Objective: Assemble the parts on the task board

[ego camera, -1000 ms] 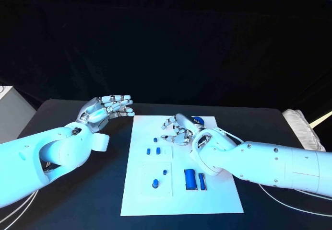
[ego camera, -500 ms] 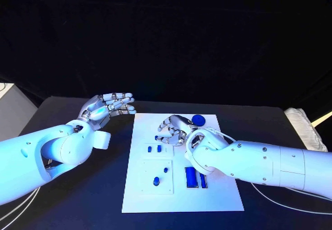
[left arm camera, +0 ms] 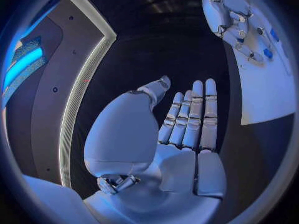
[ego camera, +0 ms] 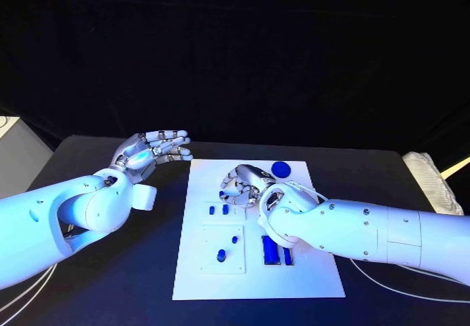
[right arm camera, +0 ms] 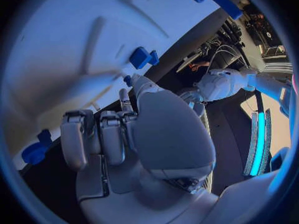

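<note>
The white task board (ego camera: 303, 278) lies mid-table. On it are a round blue disc (ego camera: 281, 168), two small blue parts (ego camera: 217, 210), two more in a raised square (ego camera: 221, 256), and two long blue bars (ego camera: 268, 250). My right hand (ego camera: 245, 183) hovers low over the board's far half with its fingers curled down. In the right wrist view its fingertips (right arm camera: 127, 92) sit at a tiny blue part (right arm camera: 127, 78); whether they grip it is unclear. Another blue part (right arm camera: 143, 57) lies just beyond. My left hand (ego camera: 152, 153) is raised left of the board, its straight fingers (left arm camera: 193, 114) holding nothing.
The black table (ego camera: 108, 285) runs wide on both sides of the board. A white box (ego camera: 15, 159) stands at the far left edge. A pale cable bundle (ego camera: 431, 183) lies at the far right.
My right hand has edged left and lower over the board, with the small blue part still visible near its fingertips. The left hand has barely moved.
</note>
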{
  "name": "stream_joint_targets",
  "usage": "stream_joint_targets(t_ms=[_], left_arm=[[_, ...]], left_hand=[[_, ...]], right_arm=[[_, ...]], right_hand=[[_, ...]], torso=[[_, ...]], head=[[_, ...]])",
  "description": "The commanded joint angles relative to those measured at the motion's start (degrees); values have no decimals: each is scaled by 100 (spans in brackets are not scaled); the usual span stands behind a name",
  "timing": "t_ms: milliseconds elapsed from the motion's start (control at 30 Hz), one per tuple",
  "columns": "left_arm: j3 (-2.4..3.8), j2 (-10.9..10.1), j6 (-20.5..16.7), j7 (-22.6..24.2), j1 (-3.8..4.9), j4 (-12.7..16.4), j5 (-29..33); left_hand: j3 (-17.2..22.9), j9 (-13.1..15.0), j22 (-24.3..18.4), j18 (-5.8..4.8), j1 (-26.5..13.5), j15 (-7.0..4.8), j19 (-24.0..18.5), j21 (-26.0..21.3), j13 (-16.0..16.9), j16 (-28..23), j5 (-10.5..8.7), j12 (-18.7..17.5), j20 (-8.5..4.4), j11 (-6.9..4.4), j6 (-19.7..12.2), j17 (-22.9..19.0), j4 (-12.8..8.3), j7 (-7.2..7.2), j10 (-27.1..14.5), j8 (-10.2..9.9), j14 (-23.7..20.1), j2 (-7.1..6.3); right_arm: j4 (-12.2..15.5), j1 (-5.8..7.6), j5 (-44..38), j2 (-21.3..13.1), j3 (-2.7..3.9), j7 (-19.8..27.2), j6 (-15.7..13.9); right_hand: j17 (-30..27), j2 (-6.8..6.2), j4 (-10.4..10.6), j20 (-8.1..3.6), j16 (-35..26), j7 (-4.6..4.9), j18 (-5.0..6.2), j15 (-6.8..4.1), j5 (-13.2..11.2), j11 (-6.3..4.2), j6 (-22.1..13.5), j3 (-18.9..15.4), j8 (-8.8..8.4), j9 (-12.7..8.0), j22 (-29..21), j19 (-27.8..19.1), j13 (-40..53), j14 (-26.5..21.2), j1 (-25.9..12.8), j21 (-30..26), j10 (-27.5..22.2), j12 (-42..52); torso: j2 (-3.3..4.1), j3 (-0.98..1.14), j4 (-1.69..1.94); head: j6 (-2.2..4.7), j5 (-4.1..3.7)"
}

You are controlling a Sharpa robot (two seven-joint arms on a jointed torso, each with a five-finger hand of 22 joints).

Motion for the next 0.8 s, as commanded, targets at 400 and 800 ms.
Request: stream_joint_targets(t_ms=[400,800], left_arm=[[3,22,73,17,4,-10,-14],[3,31,66,4,4,-32,-14]], left_hand=[[20,-5,15,35,-37,9,-48,33,6,45,18,-21,19,3,-32,10,-37,171,-6,11,-45,0],[20,-5,15,35,-37,9,-48,33,6,45,18,-21,19,3,-32,10,-37,171,-6,11,-45,0]], right_arm=[[-6,-21,-93,42,-1,40,98],[3,-24,-93,58,-1,76,63]], right_hand=[[1507,1,-177,-156,21,-138,-87,-165,-194,-166,277,654,212,-26,1110,325,1201,596,43,-21,304,111],[1507,4,-272,-195,21,-180,-94,-208,-211,-202,353,868,298,-17,1136,341,1250,596,-40,2,351,137]], torso=[[-5,7,-8],[-5,7,-6]], head=[[-24,-38],[-26,-18]])
